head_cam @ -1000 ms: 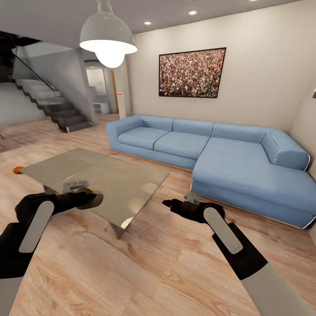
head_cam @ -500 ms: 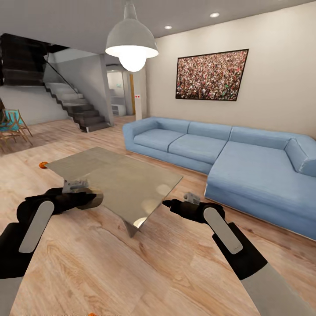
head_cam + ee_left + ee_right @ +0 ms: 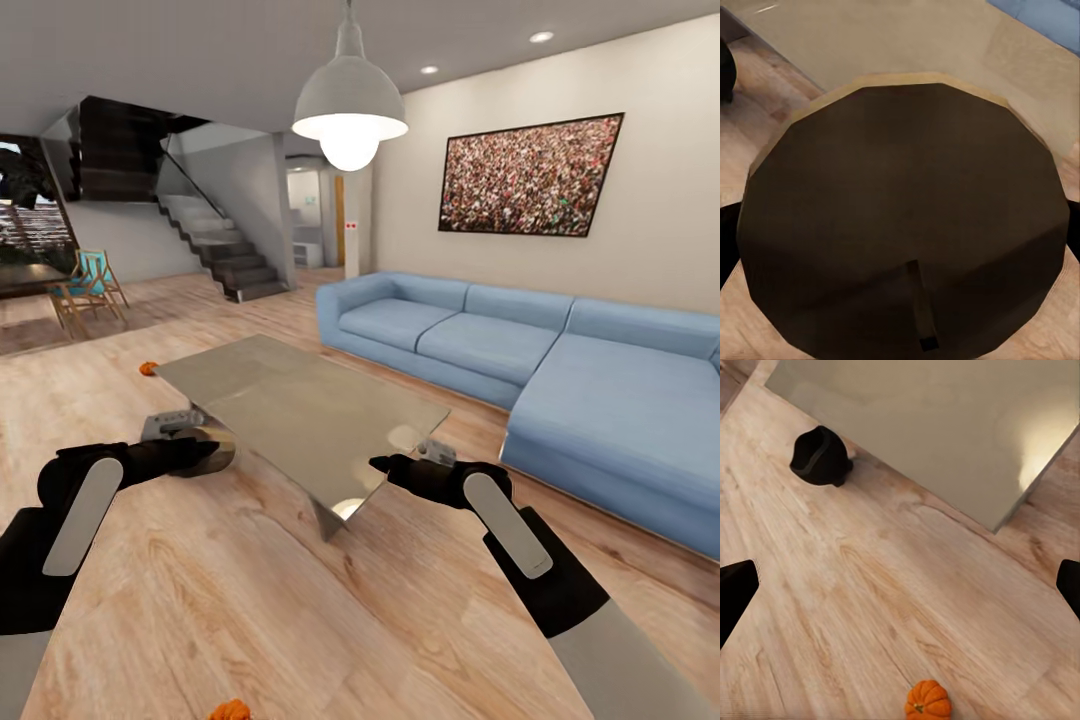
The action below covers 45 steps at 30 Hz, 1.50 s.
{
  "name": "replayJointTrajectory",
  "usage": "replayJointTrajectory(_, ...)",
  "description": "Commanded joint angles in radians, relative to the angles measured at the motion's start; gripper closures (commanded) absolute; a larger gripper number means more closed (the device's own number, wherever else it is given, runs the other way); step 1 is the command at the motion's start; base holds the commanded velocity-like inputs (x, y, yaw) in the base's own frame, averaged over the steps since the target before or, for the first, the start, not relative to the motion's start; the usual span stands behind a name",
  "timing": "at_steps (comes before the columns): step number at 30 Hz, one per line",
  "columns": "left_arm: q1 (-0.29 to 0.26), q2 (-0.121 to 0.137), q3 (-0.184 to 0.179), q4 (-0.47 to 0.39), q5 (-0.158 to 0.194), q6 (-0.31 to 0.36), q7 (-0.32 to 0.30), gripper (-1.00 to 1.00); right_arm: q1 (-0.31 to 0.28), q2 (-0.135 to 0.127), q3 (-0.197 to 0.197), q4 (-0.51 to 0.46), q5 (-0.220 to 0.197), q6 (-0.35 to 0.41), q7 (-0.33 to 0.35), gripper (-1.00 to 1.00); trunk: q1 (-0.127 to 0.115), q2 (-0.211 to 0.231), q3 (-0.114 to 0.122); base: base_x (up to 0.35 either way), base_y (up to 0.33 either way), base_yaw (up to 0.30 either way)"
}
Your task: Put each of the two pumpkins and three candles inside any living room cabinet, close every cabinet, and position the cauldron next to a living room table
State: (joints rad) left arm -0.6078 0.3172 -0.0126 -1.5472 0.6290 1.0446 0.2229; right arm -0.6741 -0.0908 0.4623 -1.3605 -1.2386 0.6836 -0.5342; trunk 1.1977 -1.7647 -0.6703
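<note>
Pumpkin (image 3: 230, 711) on the floor at 6 o'clock, cut off by the bottom edge of the right wrist view (image 3: 928, 700). Left gripper (image 3: 205, 452) clenches a dark round candle (image 3: 904, 217); right gripper (image 3: 385, 464) hangs released. Beyond, table (image 3: 300, 410), second pumpkin (image 3: 148, 368) at 10 o'clock, sofa (image 3: 520, 350) at 2. No readable writing.

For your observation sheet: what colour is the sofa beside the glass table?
Light blue; the sofa shows best in the head view.
</note>
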Motion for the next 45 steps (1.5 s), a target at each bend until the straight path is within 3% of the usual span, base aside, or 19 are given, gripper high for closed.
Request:
replayJointTrajectory(1, -0.001, 0.0, -0.001, -0.001, 0.011, 0.003, 0.01, 1.0, -0.001, -0.001, 0.002, -0.002, -0.01, -0.001, -0.01, -1.0, 0.0, -0.001, 0.0, 0.0, 0.0, 0.237)
replayJointTrajectory(17, -0.001, 0.0, 0.001, 0.0, 0.002, 0.003, 0.029, 1.0, -0.001, 0.0, 0.002, -0.002, -0.01, -0.001, -0.01, -1.0, 0.0, -0.001, 0.016, 0.0, 0.0, 0.237)
replayJointTrajectory(22, -0.001, 0.0, 0.001, 0.0, 0.002, 0.003, 0.13, 1.0, -0.001, 0.0, 0.002, -0.001, -0.01, -0.001, -0.011, -1.0, 0.0, -0.001, 0.021, 0.0, 0.0, 0.237)
replayJointTrajectory(25, -0.001, 0.0, 0.002, 0.0, 0.002, 0.001, 0.16, 1.0, -0.001, 0.0, 0.003, -0.001, -0.01, -0.001, -0.012, -1.0, 0.0, -0.001, 0.024, 0.0, 0.0, 0.237)
replayJointTrajectory(45, -0.001, 0.0, 0.002, -0.001, 0.002, 0.0, 0.173, 1.0, -0.001, 0.0, 0.006, -0.006, -0.01, -0.001, -0.015, -1.0, 0.0, -0.001, 0.03, 0.0, 0.0, 0.079)
